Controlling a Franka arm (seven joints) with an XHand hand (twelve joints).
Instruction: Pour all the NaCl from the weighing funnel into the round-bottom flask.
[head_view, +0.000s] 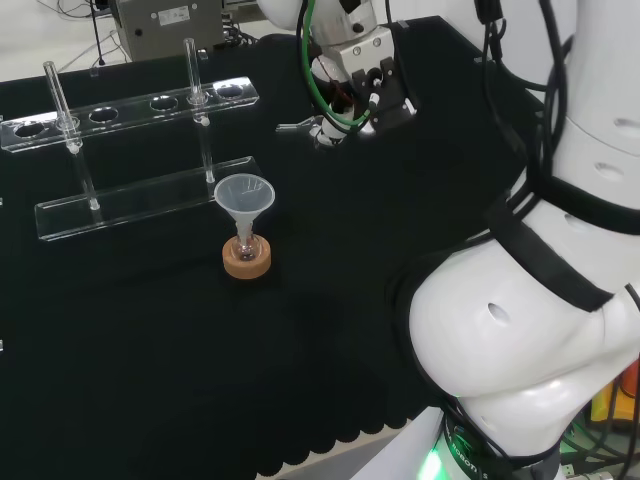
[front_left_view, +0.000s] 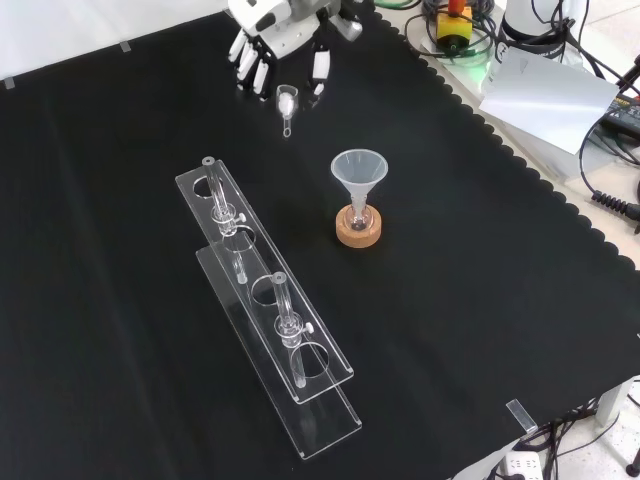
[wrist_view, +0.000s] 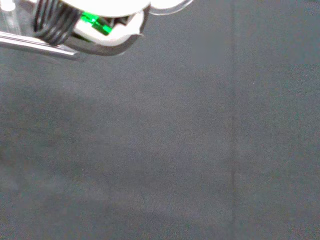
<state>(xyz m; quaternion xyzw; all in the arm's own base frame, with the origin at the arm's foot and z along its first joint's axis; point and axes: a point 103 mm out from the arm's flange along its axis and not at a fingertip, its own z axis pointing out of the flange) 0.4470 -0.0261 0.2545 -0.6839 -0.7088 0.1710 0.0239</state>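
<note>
Step in hand — pickup: hand (front_left_view: 265, 45) carrying the weighing funnel (front_left_view: 286, 103) above the bench (front_left_view: 480, 250); fingers closed round it. One round-bottom flask (front_left_view: 358, 218) on one cork ring (front_left_view: 358, 233), one funnel (front_left_view: 359, 170) inserted; one rack (front_left_view: 270, 330) — two tubes.

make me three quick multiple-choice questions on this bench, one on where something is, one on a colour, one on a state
1. In the front view, where is the weighing funnel?
A. in the hand, near the top
B. in the rack
C. on the flask

2. What colour is the stand under the round-bottom flask?
A. red
B. cork tan
C. blue

3. What sits in the flask's neck?
A. a stopper
B. nothing
C. a clear plastic funnel

Answers: 1 A, it is held at the fingertips by the cloth's far edge. 2 B, the ring is light brown. 3 C, the funnel's stem stands upright in the neck.
</note>
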